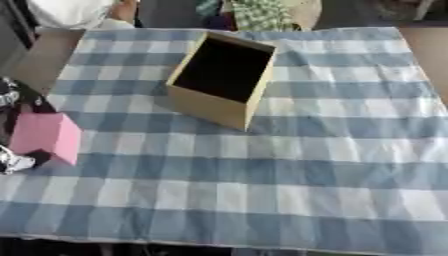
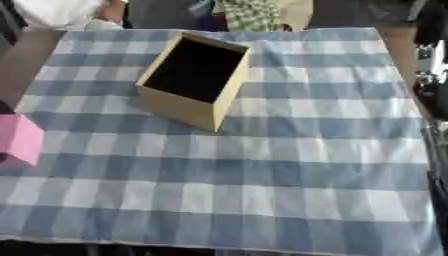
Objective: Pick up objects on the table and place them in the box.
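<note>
A pink block is at the table's left edge, with my left hand curled round it; dark fingers show above it and a silver part below. It seems raised well off the cloth. The open cardboard box stands at the middle back, turned at an angle, its inside dark, and nothing shows in it. The block is well left of and nearer than the box. A dark shape at the right edge of the right eye view looks like my right hand, beside the table.
A blue and white checked cloth covers the table down to its front edge. Bare brown tabletop shows at the back left. Cloth and clothing lie beyond the far edge.
</note>
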